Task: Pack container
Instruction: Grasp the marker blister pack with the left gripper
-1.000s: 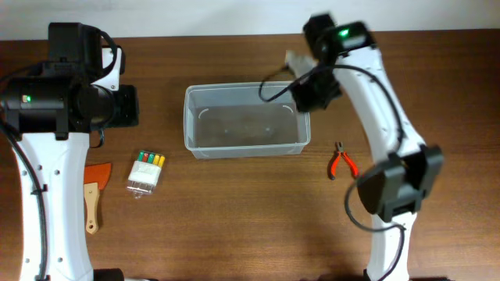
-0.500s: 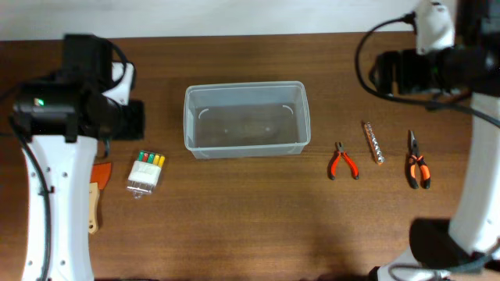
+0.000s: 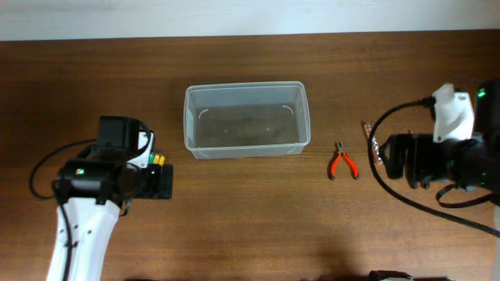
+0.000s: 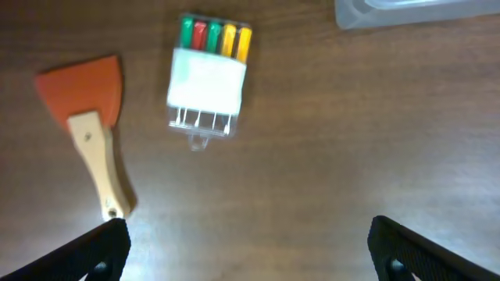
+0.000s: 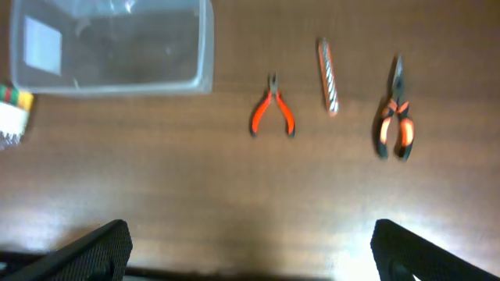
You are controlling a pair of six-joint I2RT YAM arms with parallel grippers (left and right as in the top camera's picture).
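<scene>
The clear plastic container (image 3: pixel 246 117) stands at the middle back of the table, and nothing shows inside it. My left gripper (image 4: pixel 250 251) is open above bare wood, short of a pack of coloured-handled bits (image 4: pixel 207 74) and an orange scraper with a wooden handle (image 4: pixel 86 125). My right gripper (image 5: pixel 250 251) is open too, with nothing between its fingers. Beyond it lie small red pliers (image 5: pixel 272 109), a drill bit (image 5: pixel 329 76) and larger orange-and-black pliers (image 5: pixel 394 117). The container (image 5: pixel 109 47) sits at the upper left of that view.
In the overhead view the left arm (image 3: pixel 109 176) covers the scraper and most of the pack (image 3: pixel 156 160). The right arm (image 3: pixel 437 160) hides the larger pliers and part of the drill bit (image 3: pixel 367 129). The small red pliers (image 3: pixel 342 161) lie between container and right arm.
The left arm came down from the back left to hover over the pack and scraper. The right arm swung from the container's back right corner out to the right, then forward over the tools.
</scene>
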